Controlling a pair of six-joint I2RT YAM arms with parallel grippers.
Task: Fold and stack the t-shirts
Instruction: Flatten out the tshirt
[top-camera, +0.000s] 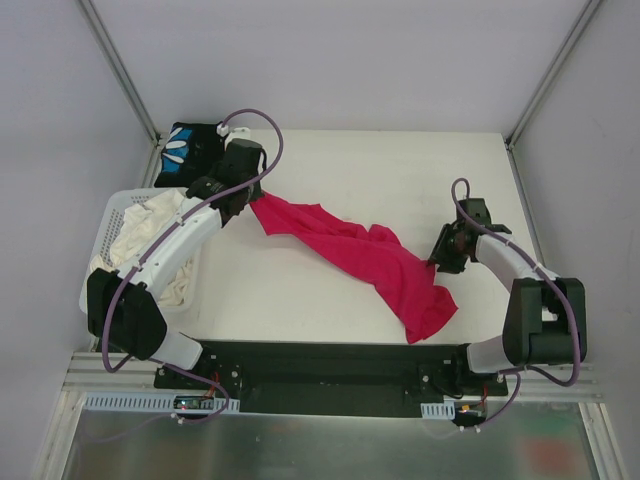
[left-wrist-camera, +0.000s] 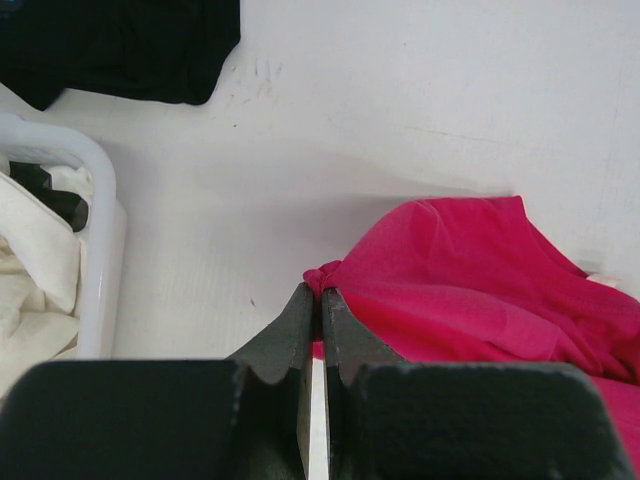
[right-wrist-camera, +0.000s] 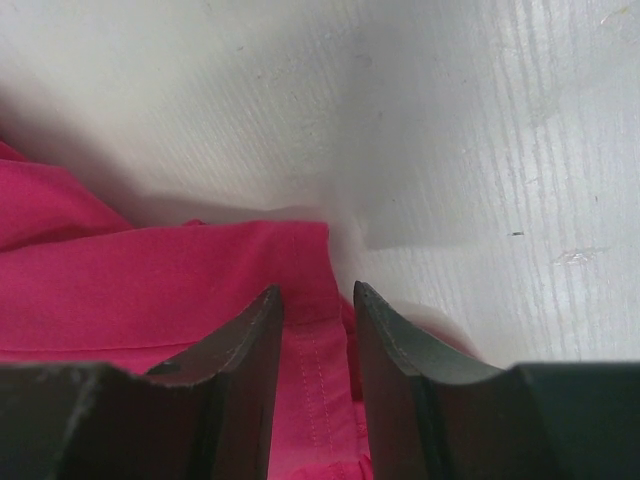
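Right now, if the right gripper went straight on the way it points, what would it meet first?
The red shirt: its hem lies between the open jaws of the right gripper, so it would likely meet cloth first, with the table right under it. Depth is unclear.

t-shirt (top-camera: 355, 255) centre | basket (top-camera: 110, 215) left | second t-shirt (top-camera: 190, 150) behind basket

Crumpled magenta-red t-shirt (top-camera: 352, 252) on white table (top-camera: 400, 170)
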